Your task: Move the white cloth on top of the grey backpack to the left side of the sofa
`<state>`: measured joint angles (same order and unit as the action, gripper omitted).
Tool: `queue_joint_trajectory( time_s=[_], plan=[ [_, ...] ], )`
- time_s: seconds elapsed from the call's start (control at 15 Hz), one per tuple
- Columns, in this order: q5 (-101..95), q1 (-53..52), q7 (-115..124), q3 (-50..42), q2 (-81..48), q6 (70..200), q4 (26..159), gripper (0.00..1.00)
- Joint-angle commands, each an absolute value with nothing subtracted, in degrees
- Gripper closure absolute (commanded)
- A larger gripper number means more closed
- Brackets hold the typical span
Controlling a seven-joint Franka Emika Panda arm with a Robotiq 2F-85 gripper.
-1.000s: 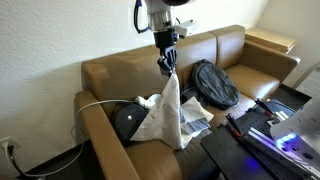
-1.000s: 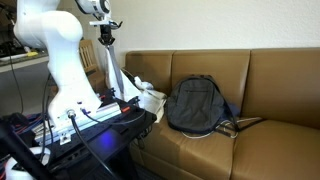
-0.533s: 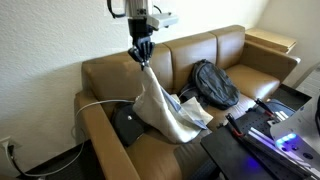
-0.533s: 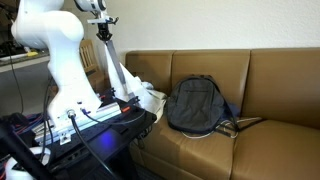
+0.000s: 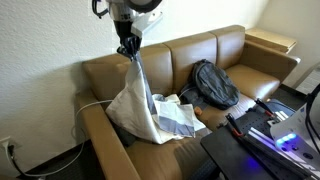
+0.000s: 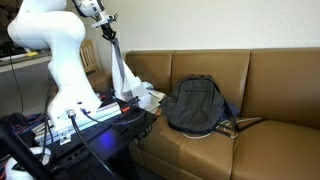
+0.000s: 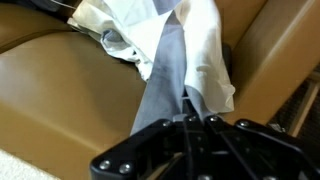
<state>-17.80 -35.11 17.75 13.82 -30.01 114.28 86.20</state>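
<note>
Wrist view: white cloth (image 7: 185, 60) hangs pinched in pincer (image 7: 196, 121).

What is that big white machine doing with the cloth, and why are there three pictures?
The big white machine is a robot arm. A person steers it from afar. At its end is a grasping tool, a kind of metal hand with two fingers. The tool is pinching a white cloth at the top, so the cloth hangs down over the brown leather sofa.

Two pictures come from cameras standing in the room, looking at the sofa from different spots. The third comes from a small camera on the robot's wrist, looking down past the tool at the hanging cloth.

A dark grey backpack lies on the sofa. In front stands a black stand with cables and blue lights.
</note>
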Motion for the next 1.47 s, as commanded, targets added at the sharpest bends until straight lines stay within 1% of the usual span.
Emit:
queue_joint_trajectory(
  time_s=[0.0, 0.27, 0.67, 0.73, 0.8, 0.87, 0.93, 1.13, 1.2, 1.4],
  plan=[
    [-23.6, -36.9, 20.4, 9.5, -33.2, 116.5, 84.0, 1.0],
    [-23.1, -37.0, 23.7, 8.0, -33.6, 117.1, 81.0, 1.0],
    [-22.6, -36.8, 25.8, 8.7, -33.3, 119.8, 76.8, 1.0],
    [-21.6, -36.4, 26.4, 8.9, -33.3, 120.2, 76.1, 0.84],
    [-22.0, -36.2, 27.2, 8.4, -33.4, 120.4, 75.3, 0.72],
    [-23.3, -36.7, 29.5, 7.4, -33.9, 120.6, 74.5, 0.68],
    [-24.2, -36.8, 30.7, 6.7, -34.2, 120.6, 73.7, 0.59],
    [-27.9, -37.7, 35.2, 3.9, -35.0, 120.4, 72.1, 0.39],
    [-27.5, -37.4, 35.0, 3.9, -35.9, 118.7, 71.3, 0.31],
    [-23.0, -36.8, 32.8, 3.8, -39.8, 111.3, 69.5, 0.11]
  ],
)
